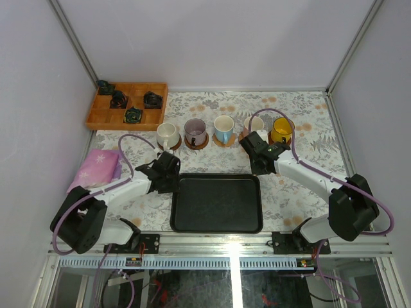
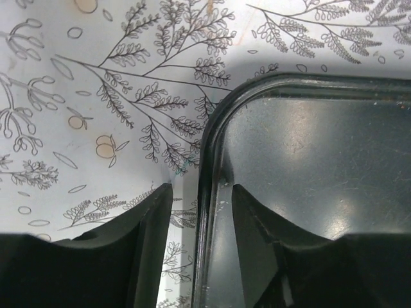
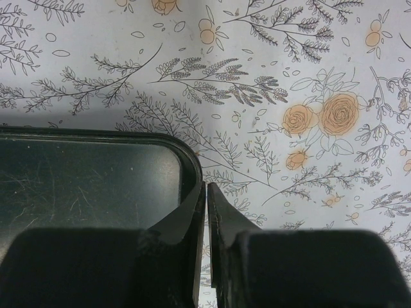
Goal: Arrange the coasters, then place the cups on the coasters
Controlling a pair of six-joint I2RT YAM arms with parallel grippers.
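Five cups stand in a row at the back, each on a brown coaster (image 1: 196, 146): cream-white (image 1: 167, 134), mauve (image 1: 195, 131), light blue (image 1: 224, 128), pink (image 1: 253, 122) and yellow (image 1: 280, 129). My right arm partly hides the pink cup. My left gripper (image 1: 174, 183) (image 2: 199, 187) is open at the black tray's (image 1: 218, 221) far left corner. It straddles the tray rim (image 2: 209, 160), one finger over the cloth and one inside the tray. My right gripper (image 1: 259, 170) (image 3: 206, 185) is shut on nothing, just off the tray's far right corner (image 3: 186, 151).
A compartmented wooden box (image 1: 106, 117) with small dark objects stands at the back left. A pink cloth (image 1: 96, 168) lies at the left beside my left arm. Flowered tablecloth covers the table, with enclosure walls on three sides.
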